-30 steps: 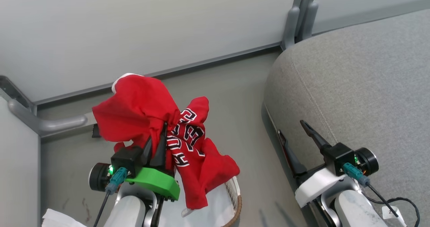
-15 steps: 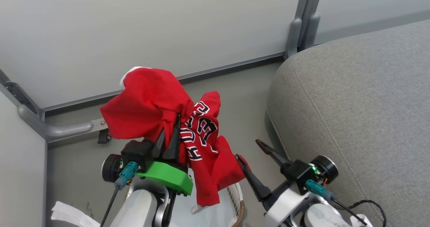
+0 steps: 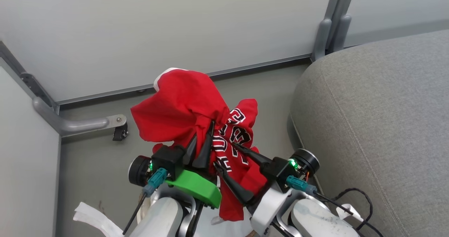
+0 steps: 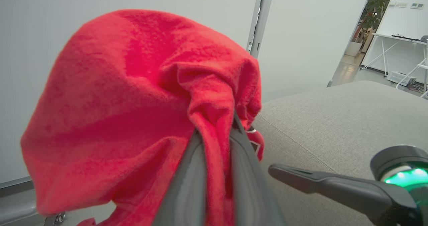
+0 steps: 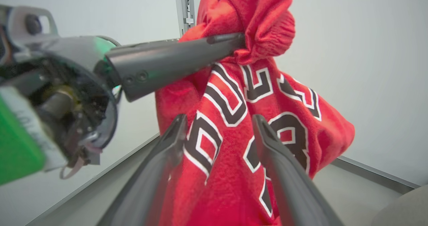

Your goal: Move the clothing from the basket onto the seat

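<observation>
The clothing [image 3: 182, 114] hangs bunched from the left pincer [image 3: 203, 131], which is clamped on a red fold, in the air left of the seat [image 3: 379, 117]. Its long axis runs downward, with the lettering turned toward the right pincer [image 3: 225, 155] (jaws wide apart either side of the letters; touch unclear). Its lower hem is hidden behind the arms.

- 1 × clothing [image 3: 182, 107], red, with one block of lettering.
- 2 × pincers: left pincer [image 3: 204, 129] and right pincer [image 3: 224, 154].
- 4 × dark fingers [image 3: 207, 149], two per pincer.
- 1 × seat [image 3: 379, 107], grey cushion.
- 2 × green indicator lights [image 3: 293, 163], one at each wrist.
- 1 × green bracket [image 3: 196, 191], on the left arm.
- 1 × caster wheel [image 3: 119, 133], on the floor.
- 1 × white paper strip [image 3: 91, 217].
</observation>
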### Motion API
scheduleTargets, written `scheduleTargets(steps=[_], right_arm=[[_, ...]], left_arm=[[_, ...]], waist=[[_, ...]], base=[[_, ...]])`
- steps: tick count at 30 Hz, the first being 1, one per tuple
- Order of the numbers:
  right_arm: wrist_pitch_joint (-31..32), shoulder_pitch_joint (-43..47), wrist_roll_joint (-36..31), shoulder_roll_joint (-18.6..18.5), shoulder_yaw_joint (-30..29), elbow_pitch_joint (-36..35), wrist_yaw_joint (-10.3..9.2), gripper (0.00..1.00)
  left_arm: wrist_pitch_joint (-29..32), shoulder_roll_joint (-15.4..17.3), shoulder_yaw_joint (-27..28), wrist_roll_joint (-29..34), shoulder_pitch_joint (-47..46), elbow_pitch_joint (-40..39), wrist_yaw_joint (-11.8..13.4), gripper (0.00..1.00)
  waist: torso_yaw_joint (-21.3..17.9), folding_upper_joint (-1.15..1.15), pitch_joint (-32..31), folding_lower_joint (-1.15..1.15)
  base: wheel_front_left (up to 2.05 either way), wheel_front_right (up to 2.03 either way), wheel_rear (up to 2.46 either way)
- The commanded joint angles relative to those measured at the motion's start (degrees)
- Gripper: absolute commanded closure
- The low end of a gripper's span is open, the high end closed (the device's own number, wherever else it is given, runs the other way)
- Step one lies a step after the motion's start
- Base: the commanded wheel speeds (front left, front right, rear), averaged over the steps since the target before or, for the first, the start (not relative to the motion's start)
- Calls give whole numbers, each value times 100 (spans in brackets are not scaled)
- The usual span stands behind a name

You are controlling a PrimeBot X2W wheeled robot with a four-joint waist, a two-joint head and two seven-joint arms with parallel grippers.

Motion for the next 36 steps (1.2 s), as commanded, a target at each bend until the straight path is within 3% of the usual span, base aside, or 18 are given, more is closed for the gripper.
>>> scheduleTargets(steps=[1,21,36], right_arm=[[-27,-78,32,-13,-4,59,-6,0],[-27,-716,427,37,322,818,-6,0],[-27,-817,203,36,262,1240,-6,0]], left_arm=[[-6,11,-47,-51,-135,-50,20,100],[-6,8,-1001,-361,-554,-228,14,100],[-6,7,-1304,-550,-747,-382,57,100]], waist=[[87,0,41,0],[684,0,356,0],[948,0,471,0]], base=[[0,0,0],[0,0,0],[0,0,0]])
